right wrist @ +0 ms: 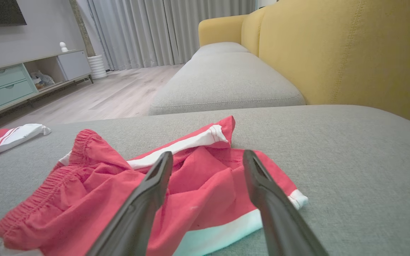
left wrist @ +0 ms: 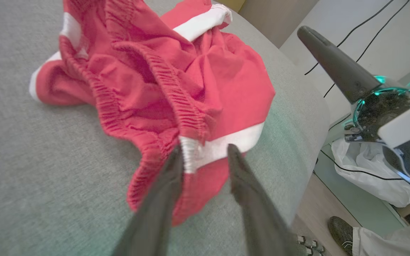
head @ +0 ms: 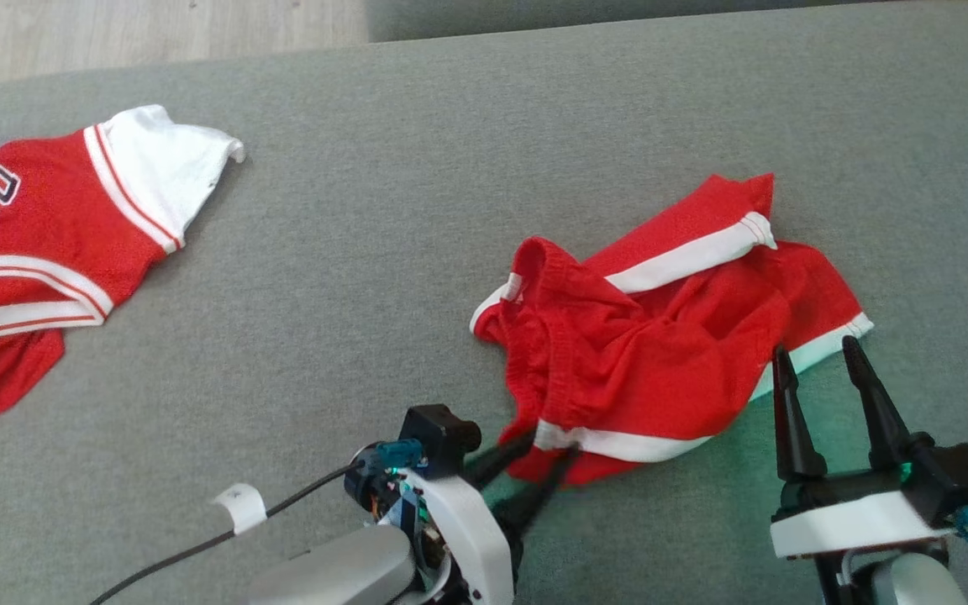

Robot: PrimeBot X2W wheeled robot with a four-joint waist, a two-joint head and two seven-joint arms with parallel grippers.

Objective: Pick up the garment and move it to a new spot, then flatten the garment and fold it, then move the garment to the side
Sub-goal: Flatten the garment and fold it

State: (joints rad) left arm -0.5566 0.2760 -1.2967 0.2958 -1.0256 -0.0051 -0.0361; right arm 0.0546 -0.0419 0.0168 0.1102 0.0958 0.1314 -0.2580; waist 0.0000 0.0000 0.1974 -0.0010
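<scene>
the left gripper (left wrist: 205, 151) is closing its fingers (left wrist: 169, 174), one on each side of the white band (left wrist: 226, 145) of the crumpled red shorts (left wrist: 190, 81), which are lying on the grey cushion (left wrist: 30, 160). a person's shoe (left wrist: 340, 231) is standing on the floor (left wrist: 319, 209) at lower right.

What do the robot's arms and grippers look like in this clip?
The left gripper and right gripper each have two long dark tapering fingers, a black base, white housing and teal lights. The left arm's black cable bears a white tag.
</scene>
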